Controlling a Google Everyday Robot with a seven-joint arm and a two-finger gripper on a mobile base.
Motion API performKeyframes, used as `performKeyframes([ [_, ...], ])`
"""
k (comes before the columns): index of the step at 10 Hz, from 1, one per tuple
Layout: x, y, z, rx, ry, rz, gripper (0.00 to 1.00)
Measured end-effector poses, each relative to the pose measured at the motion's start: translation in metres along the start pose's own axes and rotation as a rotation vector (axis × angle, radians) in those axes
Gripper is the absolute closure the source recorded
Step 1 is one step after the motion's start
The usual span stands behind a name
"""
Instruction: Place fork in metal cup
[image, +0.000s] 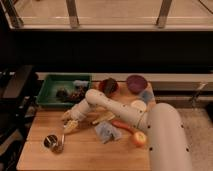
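Wooden table (90, 154), gripper (70, 125) near fork (61, 143) (beside metal cup (50, 141))

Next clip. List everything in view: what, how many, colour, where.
table: one, light wood, lower frame
tray: one, green, back left, dark items inside
metal cup: one, dark, front left
fork: one, silvery, just right of the metal cup, below the pincer
red bowl: one, dark red, back centre
purple bowl: one, purple, back right
white cup: one, white, right of centre
yellow piece: one, pale yellow, centre, by the arm
cloth: one, blue-grey, centre front
carrot: one, orange, right of the cloth
apple: one, red-yellow, front right
arm: one, white, reaching from right to left
pincer: one, pale, left of centre, above the fork
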Motion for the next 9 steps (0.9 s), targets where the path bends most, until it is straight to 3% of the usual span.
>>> performKeyframes([
  [3, -0.001, 0.000, -0.001, -0.001, -0.003, 0.001, 0.82],
  [5, -0.008, 0.005, 0.008, -0.016, -0.050, -0.009, 0.98],
  [9, -0.027, 0.003, 0.004, -0.017, -0.074, -0.052, 1.00],
])
